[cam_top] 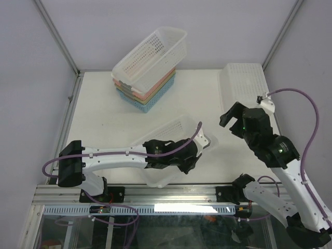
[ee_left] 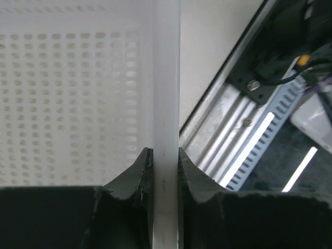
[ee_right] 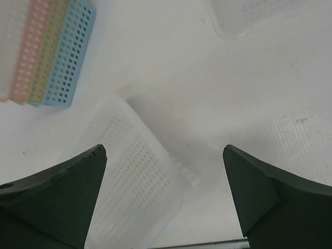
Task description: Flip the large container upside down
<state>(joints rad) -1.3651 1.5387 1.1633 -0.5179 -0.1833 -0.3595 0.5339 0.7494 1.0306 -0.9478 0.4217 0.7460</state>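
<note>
My left gripper (ee_left: 165, 155) is closed tight on the thin side wall of the large container (ee_left: 78, 93), which is on the table (cam_top: 104, 116) near its front edge. My right gripper (ee_right: 163, 150) hangs above the table beside it, with its jaws wide and holding nothing.

White perforated container (cam_top: 171, 129); pink, green, blue stacked baskets (cam_top: 153, 93).
</note>
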